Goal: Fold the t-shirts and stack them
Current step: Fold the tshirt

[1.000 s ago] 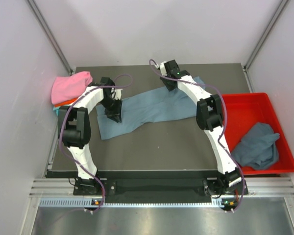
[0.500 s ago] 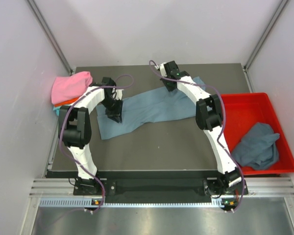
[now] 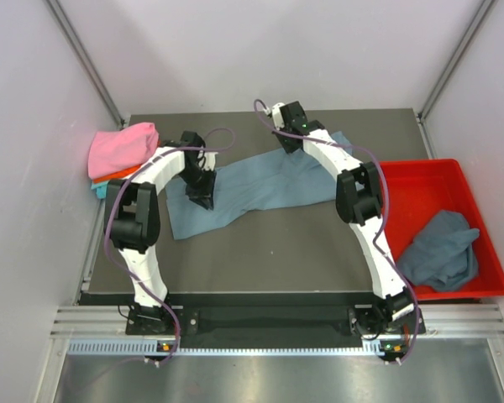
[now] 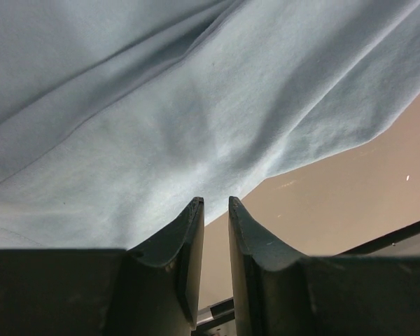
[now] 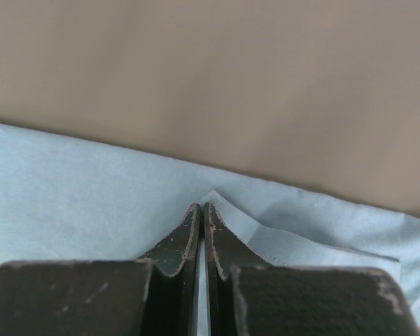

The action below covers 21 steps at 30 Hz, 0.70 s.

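Landmark: red tray (image 3: 437, 189), at the right side of the surface (image 3: 277, 252).
Spread shirt (image 3: 260, 186): slate blue-grey, lying flat and drawn out long on the surface, left of the tray; its right end lies near the tray's far left corner.
Right claw (image 5: 201, 206): closed, pinching a small tented fold at the spread shirt's far edge; it is the claw nearer the tray.
Left claw (image 4: 213, 203): jaws parted by a narrow gap with bare surface showing between them; tips at the cloth's edge, at the shirt's end away from the tray.
Crumpled shirt (image 3: 441, 252): same blue-grey, bunched inside the tray, toward its near side.
Pile: pink shirt (image 3: 122, 147) on top, orange and teal layers under it, at the surface's edge farthest from the tray.
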Motion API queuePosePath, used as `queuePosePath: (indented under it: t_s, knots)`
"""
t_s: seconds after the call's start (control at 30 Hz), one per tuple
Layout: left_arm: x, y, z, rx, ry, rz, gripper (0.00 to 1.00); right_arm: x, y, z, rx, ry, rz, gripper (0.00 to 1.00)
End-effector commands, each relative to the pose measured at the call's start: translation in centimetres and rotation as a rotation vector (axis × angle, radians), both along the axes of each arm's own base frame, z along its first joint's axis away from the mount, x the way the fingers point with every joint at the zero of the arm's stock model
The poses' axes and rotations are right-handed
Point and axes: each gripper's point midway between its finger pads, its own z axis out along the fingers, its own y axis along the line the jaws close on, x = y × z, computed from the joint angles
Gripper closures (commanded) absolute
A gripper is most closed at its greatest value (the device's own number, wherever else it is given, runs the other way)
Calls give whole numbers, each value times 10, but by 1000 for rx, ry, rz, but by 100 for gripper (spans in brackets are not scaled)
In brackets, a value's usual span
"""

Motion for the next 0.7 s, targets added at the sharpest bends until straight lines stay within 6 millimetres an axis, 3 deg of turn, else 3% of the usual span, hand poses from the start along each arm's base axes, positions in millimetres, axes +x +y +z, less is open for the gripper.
queuePosePath:
  t_s: [0.0,0.27,0.67]
  knots:
    - [14,-5,6,1,-46,-11,75,9,22,71,92,-137,26,100]
    - [14,-7,6,12,-50,-18,75,9,33,74,122,-146,56,100]
    - [16,-9,5,27,-53,-29,75,15,42,63,126,-155,58,100]
